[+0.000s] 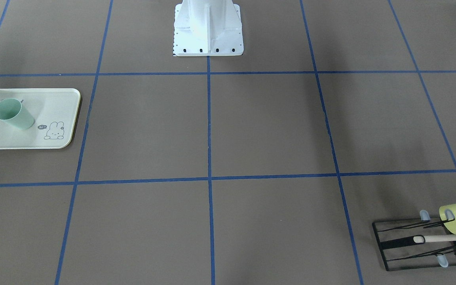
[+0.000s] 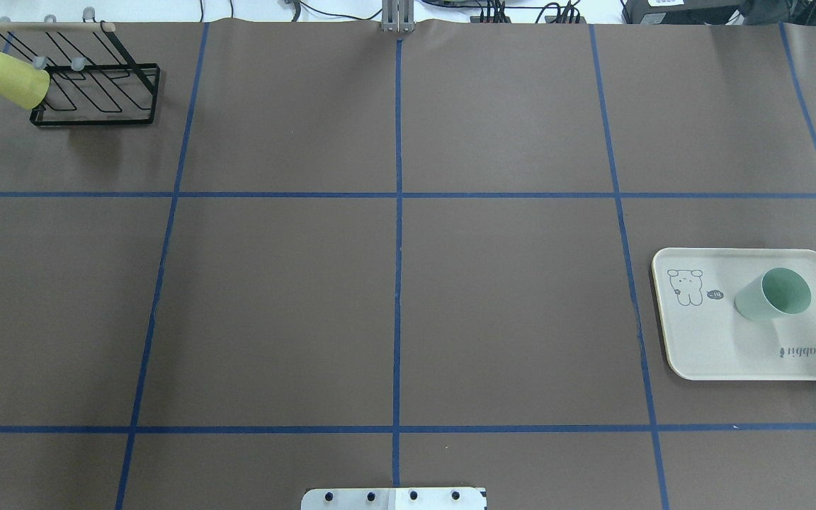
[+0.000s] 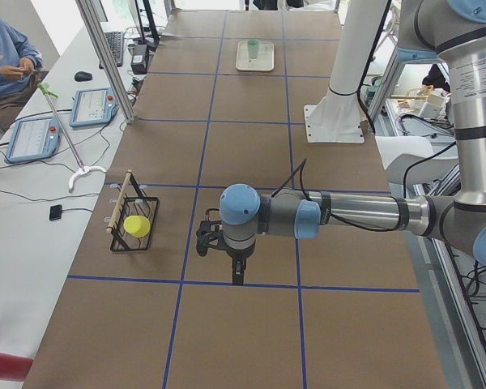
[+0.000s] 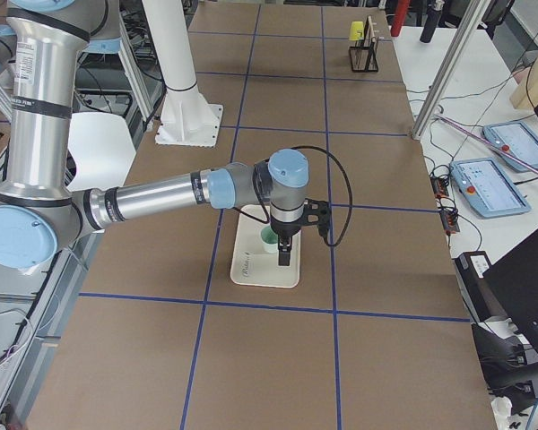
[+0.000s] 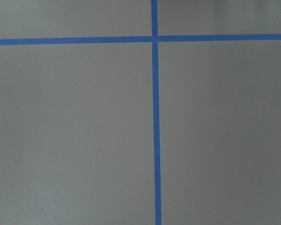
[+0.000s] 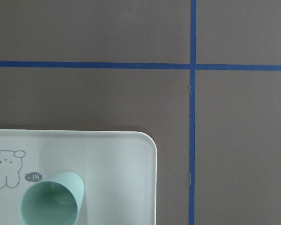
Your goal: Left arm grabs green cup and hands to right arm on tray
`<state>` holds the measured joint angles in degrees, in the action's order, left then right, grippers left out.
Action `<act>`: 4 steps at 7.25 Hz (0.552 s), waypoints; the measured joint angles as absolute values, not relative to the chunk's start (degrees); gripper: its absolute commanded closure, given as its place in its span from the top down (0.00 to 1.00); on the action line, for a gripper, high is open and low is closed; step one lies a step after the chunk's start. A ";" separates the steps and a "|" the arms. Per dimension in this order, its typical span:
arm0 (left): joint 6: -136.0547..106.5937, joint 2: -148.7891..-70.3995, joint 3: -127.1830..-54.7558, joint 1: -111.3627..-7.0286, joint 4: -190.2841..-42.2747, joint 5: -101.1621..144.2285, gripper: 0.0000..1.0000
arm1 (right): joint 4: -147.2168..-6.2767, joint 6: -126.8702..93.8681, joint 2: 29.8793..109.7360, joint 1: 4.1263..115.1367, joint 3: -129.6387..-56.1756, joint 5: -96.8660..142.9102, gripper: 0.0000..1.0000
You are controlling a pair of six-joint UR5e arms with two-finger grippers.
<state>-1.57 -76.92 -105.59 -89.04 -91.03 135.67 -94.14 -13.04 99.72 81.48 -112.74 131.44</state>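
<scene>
The pale green cup [image 1: 13, 114] stands mouth up on the cream tray [image 1: 22, 138] with the bunny drawing, at the table's right end [image 2: 773, 294]. The right wrist view shows the cup [image 6: 51, 204] and the tray's corner [image 6: 112, 164] from above. My right gripper [image 4: 284, 258] hangs above the tray [image 4: 260, 273], beside the cup [image 4: 266, 240]. It shows only in the exterior right view, so I cannot tell its state. My left gripper [image 3: 238, 275] hangs over bare table near the rack end. It shows only in the exterior left view, so I cannot tell its state.
A black wire rack [image 2: 96, 92] with a wooden bar holds a yellow-green cup [image 2: 10, 78] at the far left corner. The white robot pedestal [image 1: 208, 27] stands at the table's middle edge. An operator [image 3: 4, 57] and tablets sit beside the table.
</scene>
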 measured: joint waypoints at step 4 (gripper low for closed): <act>-1.88 -76.88 -105.44 -89.05 -91.06 135.58 1.00 | -93.82 -13.12 102.08 81.51 -113.19 134.24 1.00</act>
<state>-1.88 -76.88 -105.44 -89.05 -91.06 135.58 -93.82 -13.12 102.08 81.51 -113.19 134.24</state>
